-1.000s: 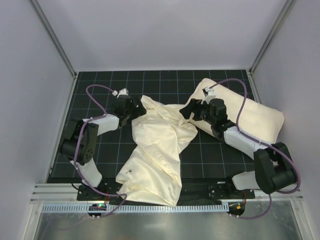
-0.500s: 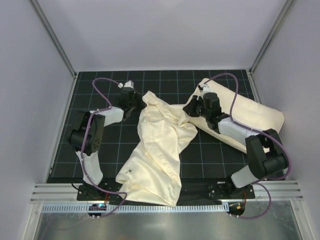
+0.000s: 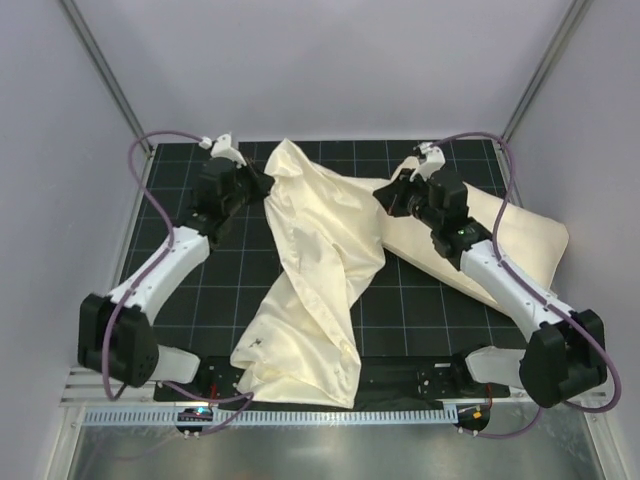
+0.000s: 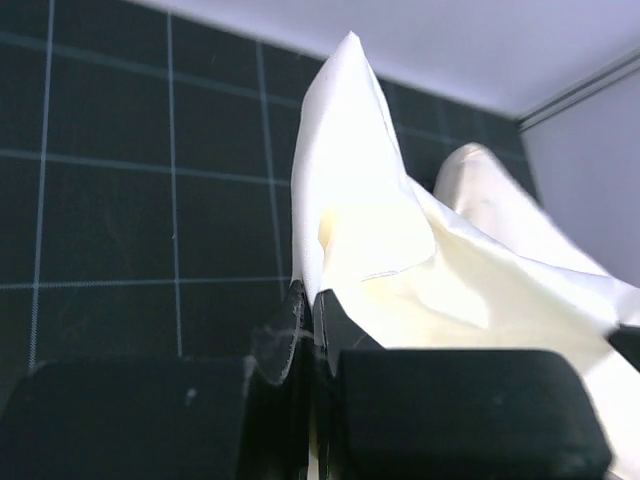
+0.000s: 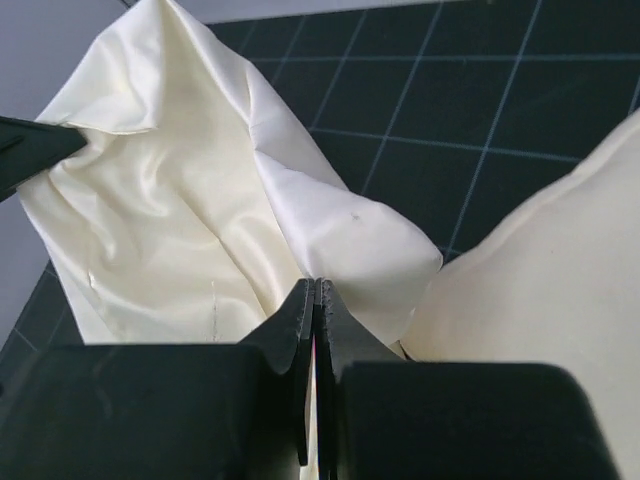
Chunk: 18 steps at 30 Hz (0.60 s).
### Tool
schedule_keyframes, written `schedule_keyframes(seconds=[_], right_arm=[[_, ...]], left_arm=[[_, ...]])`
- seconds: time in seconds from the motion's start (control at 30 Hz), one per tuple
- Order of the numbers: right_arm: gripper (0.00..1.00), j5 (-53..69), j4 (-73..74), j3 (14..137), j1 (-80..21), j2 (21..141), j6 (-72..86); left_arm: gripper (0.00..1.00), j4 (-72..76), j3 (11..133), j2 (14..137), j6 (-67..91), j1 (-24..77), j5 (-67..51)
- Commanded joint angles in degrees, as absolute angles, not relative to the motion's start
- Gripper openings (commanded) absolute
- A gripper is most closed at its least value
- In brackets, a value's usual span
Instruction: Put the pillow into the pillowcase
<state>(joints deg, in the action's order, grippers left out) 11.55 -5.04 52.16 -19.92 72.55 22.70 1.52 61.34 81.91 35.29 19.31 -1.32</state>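
Observation:
The pillowcase point(image 3: 318, 260) is a thin, wrinkled cream sack running from the near table edge up to the far middle, its far end lifted off the mat. My left gripper point(image 3: 258, 183) is shut on its far left corner point(image 4: 340, 180). Its right edge point(image 5: 340, 230) is pinched by my right gripper point(image 3: 385, 200), which is shut on it. The pillow point(image 3: 510, 235), thick and cream, lies on the mat at the right, partly under my right arm; its edge shows in the right wrist view point(image 5: 540, 330).
The black gridded mat point(image 3: 180, 230) covers the table, with white walls on three sides. A metal rail point(image 3: 330, 412) runs along the near edge, where both arm bases stand. The pillowcase's near end hangs over that edge.
Both grippers closed on the pillowcase's far end and rose toward the back wall, lifting and spreading that end. The left arm stretched out; the right gripper moved up off the pillow.

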Motion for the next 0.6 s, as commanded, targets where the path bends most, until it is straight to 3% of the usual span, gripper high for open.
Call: schedule_keyframes(seconds=[0.0, 0.27, 0.57], right_arm=[[0.04, 15.2, -0.5, 58.1, -20.3, 68.4, 21.6], [0.04, 14.5, 10.4, 68.9, -20.3, 56.3, 19.9], [0.04, 9.0, 22.8, 89.9, -20.3, 46.9, 15.4]], left_arm=[[0.0, -5.3, 60.5, 71.3, 32.5, 18.9, -1.8], [0.0, -14.0, 65.1, 52.3, 34.2, 19.2, -7.3], [0.0, -19.2, 83.8, 50.7, 43.7, 19.6, -27.1]])
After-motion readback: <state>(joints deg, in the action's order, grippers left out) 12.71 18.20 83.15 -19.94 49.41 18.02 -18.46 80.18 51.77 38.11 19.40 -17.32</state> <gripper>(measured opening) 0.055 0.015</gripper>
